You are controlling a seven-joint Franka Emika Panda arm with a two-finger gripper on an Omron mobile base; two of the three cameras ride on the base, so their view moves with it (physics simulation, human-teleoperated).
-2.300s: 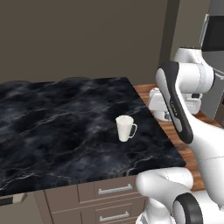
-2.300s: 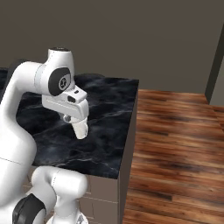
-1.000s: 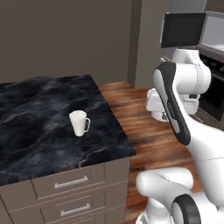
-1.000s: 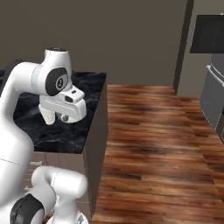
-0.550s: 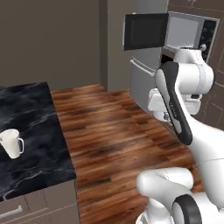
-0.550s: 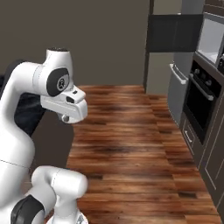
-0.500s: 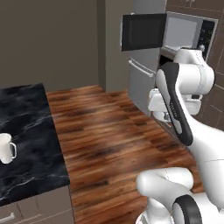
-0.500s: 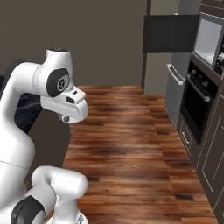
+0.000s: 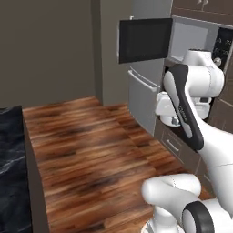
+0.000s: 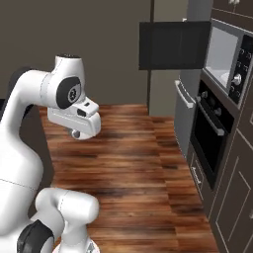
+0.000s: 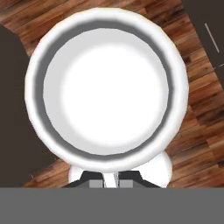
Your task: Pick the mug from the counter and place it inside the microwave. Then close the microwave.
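- Hand view: we're staring straight down into the mug [image 11: 107,87], its round white mouth taking up most of the picture, with wood floor [image 11: 197,105] showing past its rim.
- The gripper [image 11: 111,180] sits right at the bottom edge, its jaws pinching the mug's handle close together.
- In the right base view we see the gripper [image 10: 79,132] hanging under the white arm [image 10: 34,99] over the plank floor [image 10: 133,163], with the mug out of sight.
- From the left base view the mug [image 9: 172,120] is hidden behind the arm [image 9: 186,109].
- The microwave [image 10: 225,49] is up in the dark cabinet wall, its dark door [image 10: 173,45] swung wide open toward the room; the grey inside and a bit of white turntable [image 10: 226,77] are visible.
- The mug is well apart from the microwave, lower than its opening.
- Below the microwave is a black-doored oven [image 10: 210,141], and beside that a steel fridge [image 9: 148,86].
- A strip of black marble counter [image 9: 11,173] shows at the far left edge of the left base view.
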